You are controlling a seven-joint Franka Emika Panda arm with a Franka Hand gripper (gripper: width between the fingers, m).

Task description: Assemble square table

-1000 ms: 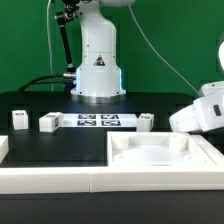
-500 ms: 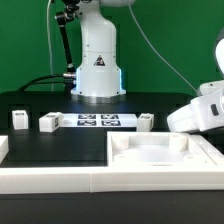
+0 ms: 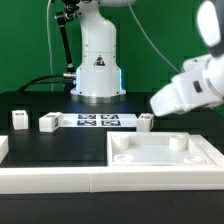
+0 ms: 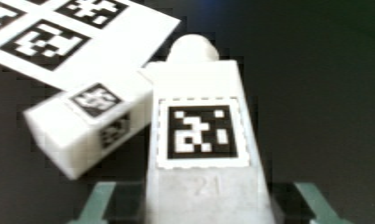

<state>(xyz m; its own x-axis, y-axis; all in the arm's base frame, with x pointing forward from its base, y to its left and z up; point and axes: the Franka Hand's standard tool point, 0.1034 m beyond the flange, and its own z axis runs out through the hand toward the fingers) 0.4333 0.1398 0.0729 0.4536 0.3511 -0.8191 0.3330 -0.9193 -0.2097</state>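
**The gripper (image 3: 157, 103) tilts over a black table (image 3: 60, 140)**

Nearest me a long white rail (image 3: 50, 182) runs across the front. The square table top (image 3: 200, 160) lies flat just behind it, on the exterior view's right, rim up. The table is matt black and bare between the parts. Farther back there is a row: a first leg post (image 3: 18, 120) at the exterior view's left, a second leg post (image 3: 48, 122) beside it, the marker board (image 3: 100, 121), then a third leg post (image 3: 146, 122) just past the board's end. The gripper hangs slanted just to the right of that third one. In the wrist view a tagged leg post (image 4: 202, 130) runs between the fingers (image 4: 109, 200); they clamp it. Behind stand the arm's base (image 3: 98, 65) and a green backdrop (image 3: 30, 40)
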